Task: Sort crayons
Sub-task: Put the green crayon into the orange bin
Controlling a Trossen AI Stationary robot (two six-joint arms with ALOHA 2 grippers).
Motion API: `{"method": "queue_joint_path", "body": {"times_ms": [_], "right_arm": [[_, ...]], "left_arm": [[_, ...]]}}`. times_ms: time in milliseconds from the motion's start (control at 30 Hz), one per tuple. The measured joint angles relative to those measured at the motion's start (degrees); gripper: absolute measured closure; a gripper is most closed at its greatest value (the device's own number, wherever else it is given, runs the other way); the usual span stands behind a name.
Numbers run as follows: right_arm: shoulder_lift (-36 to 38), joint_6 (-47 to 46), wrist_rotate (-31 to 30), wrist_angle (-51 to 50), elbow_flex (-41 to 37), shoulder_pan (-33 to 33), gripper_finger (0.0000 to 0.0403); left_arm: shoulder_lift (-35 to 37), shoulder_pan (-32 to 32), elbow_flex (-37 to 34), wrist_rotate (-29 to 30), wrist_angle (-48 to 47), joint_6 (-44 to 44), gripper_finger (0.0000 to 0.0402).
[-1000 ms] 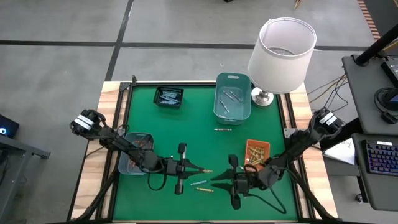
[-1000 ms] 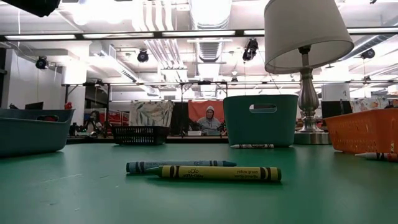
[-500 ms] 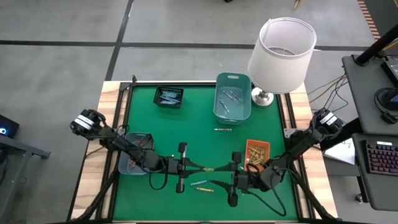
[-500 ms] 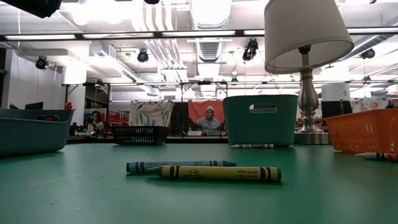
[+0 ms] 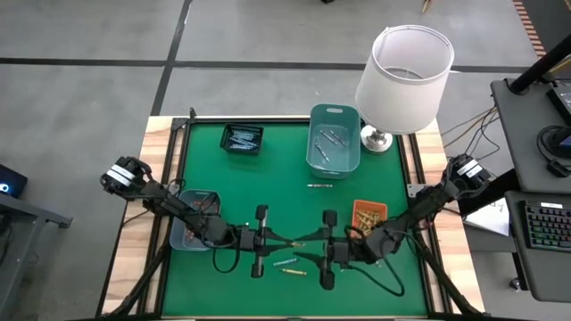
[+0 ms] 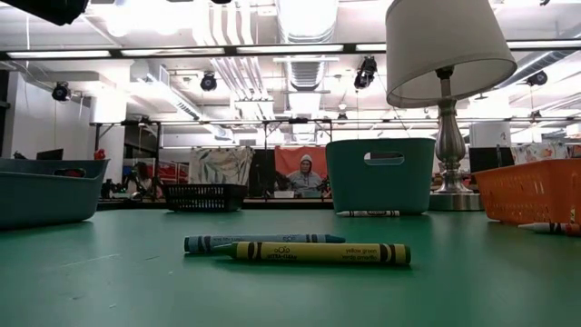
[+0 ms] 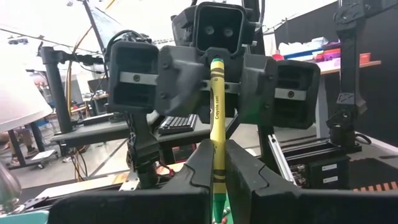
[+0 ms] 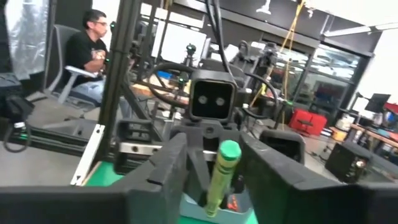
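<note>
My left gripper (image 5: 284, 241) hovers over the near middle of the green table, shut on a yellow-green crayon (image 7: 217, 112) that sticks out toward the table's right. My right gripper (image 5: 314, 244) faces it, open. Its two fingers (image 8: 169, 163) stand on either side of the crayon's free end (image 8: 228, 152) with a gap on each side. Two more crayons, a blue-grey one (image 6: 263, 242) and a yellow-green one (image 6: 318, 253), lie flat on the table just nearer than the grippers. Another crayon (image 5: 319, 185) lies before the teal bin. My left gripper pinches the crayon between its two fingers, at the end nearest the wrist (image 7: 217, 163). The fingers come nearly level from the table's left and lie along the crayon. Most of its length juts past the fingertips, lifted clear of the table.
A black tray (image 5: 242, 138) stands far left and a teal bin (image 5: 335, 138) far middle. An orange tray (image 5: 368, 218) is on the right and a grey-blue tray (image 5: 194, 218) on the left. A lamp (image 5: 406, 71) stands at the far right corner. A person sits beyond the table.
My right gripper has risen and moved toward the table's left and far side, up to my left gripper. Its fingers have opened and now stand around the held crayon's free end. My left gripper and its crayon have kept still.
</note>
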State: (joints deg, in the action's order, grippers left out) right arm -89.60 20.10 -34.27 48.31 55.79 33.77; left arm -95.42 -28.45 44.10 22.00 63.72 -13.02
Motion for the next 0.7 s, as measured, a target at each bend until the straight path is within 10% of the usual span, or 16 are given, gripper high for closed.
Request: {"method": "queue_joint_path", "body": {"times_ms": [233,533,700], "right_arm": [[0.0,-0.3,0.0,-0.2,0.0,0.0,0.0379],[1.0,-3.8,-0.2,-5.1,0.2,0.1,0.0387],[5.1,-15.2,-5.2,-28.5,3.6,0.1,0.0388]], "left_arm": [[0.0,0.0,0.0,0.9,-0.1,1.0,0.0382],[0.0,0.0,0.0,2.0,-0.8,1.6,0.0295],[1.1,-1.2,0.0,10.8,-6.1,1.6,0.0250]]}}
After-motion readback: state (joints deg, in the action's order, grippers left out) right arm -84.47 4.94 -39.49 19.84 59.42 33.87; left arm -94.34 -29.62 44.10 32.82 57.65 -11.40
